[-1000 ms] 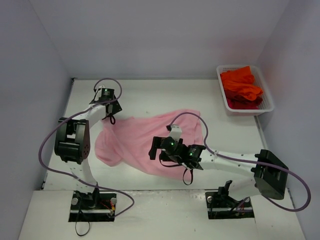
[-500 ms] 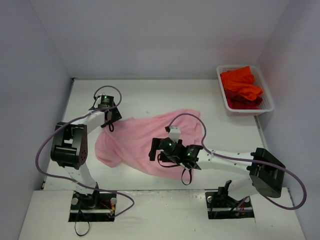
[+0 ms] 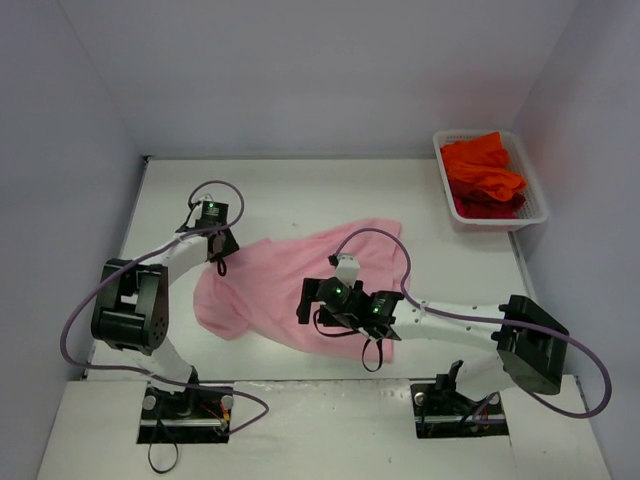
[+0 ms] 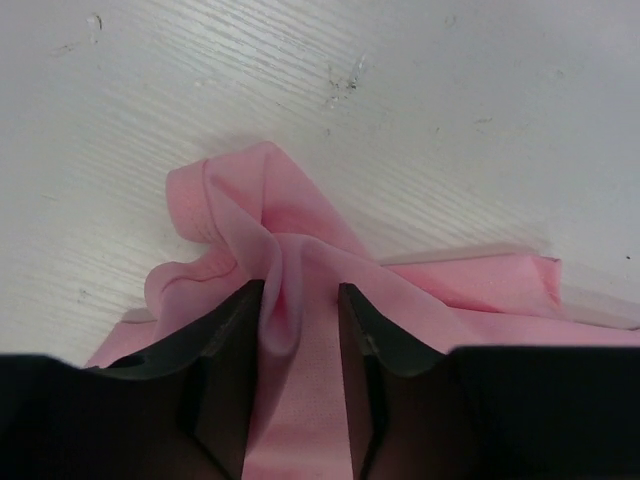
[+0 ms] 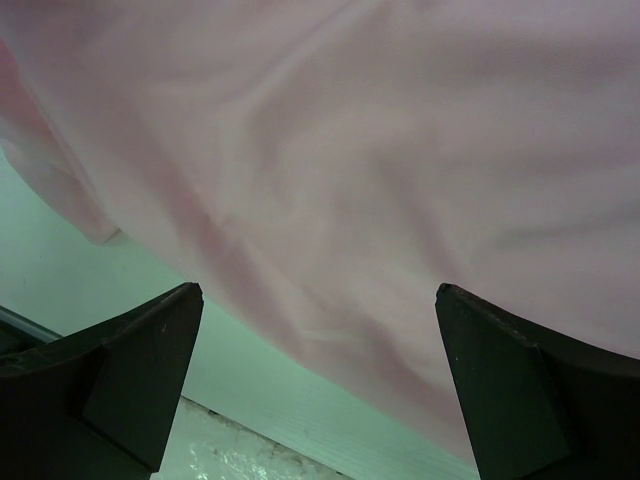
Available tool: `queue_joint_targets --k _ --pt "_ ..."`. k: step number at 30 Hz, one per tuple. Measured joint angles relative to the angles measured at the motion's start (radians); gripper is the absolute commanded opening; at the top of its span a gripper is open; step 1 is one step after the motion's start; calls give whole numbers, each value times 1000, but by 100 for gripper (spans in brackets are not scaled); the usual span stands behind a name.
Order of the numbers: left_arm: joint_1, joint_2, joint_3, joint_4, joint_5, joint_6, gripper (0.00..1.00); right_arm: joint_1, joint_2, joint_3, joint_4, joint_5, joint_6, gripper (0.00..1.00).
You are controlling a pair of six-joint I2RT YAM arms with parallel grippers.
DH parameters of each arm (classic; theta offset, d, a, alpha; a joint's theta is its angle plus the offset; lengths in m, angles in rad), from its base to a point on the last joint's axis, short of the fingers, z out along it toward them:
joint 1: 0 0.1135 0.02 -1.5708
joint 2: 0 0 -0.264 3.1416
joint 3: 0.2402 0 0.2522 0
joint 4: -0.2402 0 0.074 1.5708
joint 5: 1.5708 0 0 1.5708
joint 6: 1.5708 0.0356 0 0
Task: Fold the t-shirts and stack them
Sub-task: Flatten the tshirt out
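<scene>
The left arm has folded lower, its elbow now closer to the near edge of the bench. The left gripper (image 4: 300, 297) has come toward the near side and down onto the far left corner of the pink t-shirt (image 3: 290, 272). Its jaws have narrowed and now stand on both sides of a raised fold of the cloth; whether they already pinch it is not clear. The shirt's left edge has drawn slightly inward.

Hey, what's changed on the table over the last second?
The left gripper moved toward the near side and is closing its jaws around a raised fold of the pink t-shirt, whose left edge shifted slightly. The right gripper stayed open over it; the orange-red t-shirts in the basket did not move.
</scene>
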Motion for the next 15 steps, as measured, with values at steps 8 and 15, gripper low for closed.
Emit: queue_joint_targets --k 8,15 --pt "-29 -21 -19 5 2 -17 0 2 0 0 0 0 0 100" --pt "-103 -58 -43 -1 -24 -19 0 2 1 0 0 0 0 100"
